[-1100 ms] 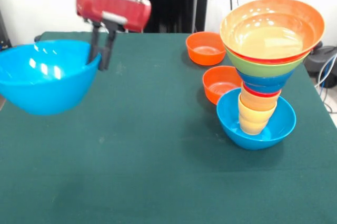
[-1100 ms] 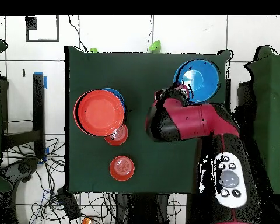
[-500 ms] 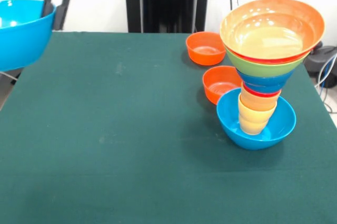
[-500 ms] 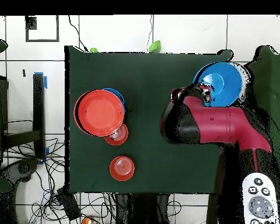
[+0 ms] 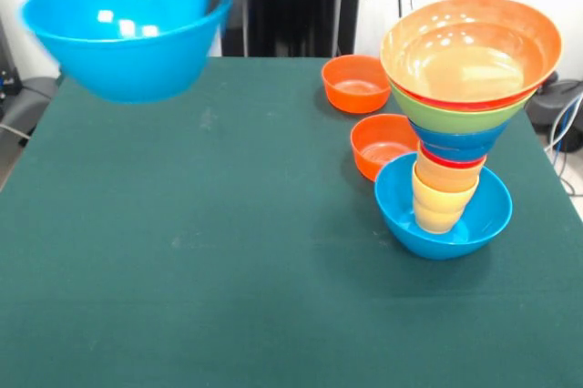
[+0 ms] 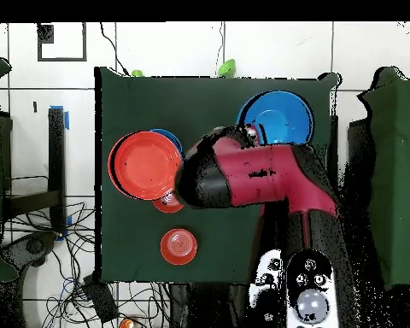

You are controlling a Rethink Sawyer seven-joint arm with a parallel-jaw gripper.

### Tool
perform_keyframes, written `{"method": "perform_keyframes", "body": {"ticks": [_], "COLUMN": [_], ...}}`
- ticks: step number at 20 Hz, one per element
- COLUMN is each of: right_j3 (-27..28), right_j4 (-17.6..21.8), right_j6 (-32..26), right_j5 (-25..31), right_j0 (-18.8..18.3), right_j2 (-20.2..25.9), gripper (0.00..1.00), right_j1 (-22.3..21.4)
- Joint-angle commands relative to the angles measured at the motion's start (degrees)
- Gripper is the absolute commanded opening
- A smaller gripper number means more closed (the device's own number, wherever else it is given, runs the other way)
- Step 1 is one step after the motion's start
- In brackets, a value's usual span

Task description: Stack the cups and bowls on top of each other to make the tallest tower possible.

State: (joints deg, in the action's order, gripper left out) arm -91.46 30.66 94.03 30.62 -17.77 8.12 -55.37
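Note:
A large light blue bowl [image 5: 127, 35] hangs tilted in the air above the table's left back corner. My gripper [image 5: 222, 4] is shut on its right rim and looks blurred. From above, this bowl [image 6: 278, 118] lies just past the gripper [image 6: 253, 133]. The tower [image 5: 455, 124] stands at the right. Its base is a second light blue bowl [image 5: 444, 215] that holds yellow-orange cups [image 5: 442, 199]. Above them come a small dark blue bowl [image 5: 458, 142], a green bowl [image 5: 446, 113] and a large orange bowl [image 5: 469, 46] on top. In the overhead view, the tower [image 6: 146, 165] shows its orange top and a bit of blue rim.
Two small orange bowls sit on the green cloth beside the tower, one [image 5: 356, 83] at the back and one [image 5: 381, 144] touching the base bowl. In the overhead view, one small bowl [image 6: 178, 246] stands free and the arm [image 6: 260, 175] partly covers the other [image 6: 166, 203].
The held blue bowl was already in the air at the far left, then swung right and higher. The arm swept with it. The tower and small orange bowls stayed put.

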Motion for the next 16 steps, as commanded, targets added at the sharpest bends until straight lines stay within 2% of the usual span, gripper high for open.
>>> {"method": "perform_keyframes", "body": {"ticks": [1,10,16], "right_j3": [-2.07,-0.24,0.58], "right_j4": [-2.76,-5.75,-7.09], "right_j6": [8.09,11.44,13.93], "right_j5": [10.01,14.37,15.34], "right_j0": [5.74,11.51,14.86], "right_j2": [-0.65,-4.27,-6.68], "gripper": [0.00,0.00,0.00], "right_j1": [0.14,0.98,2.11]}}
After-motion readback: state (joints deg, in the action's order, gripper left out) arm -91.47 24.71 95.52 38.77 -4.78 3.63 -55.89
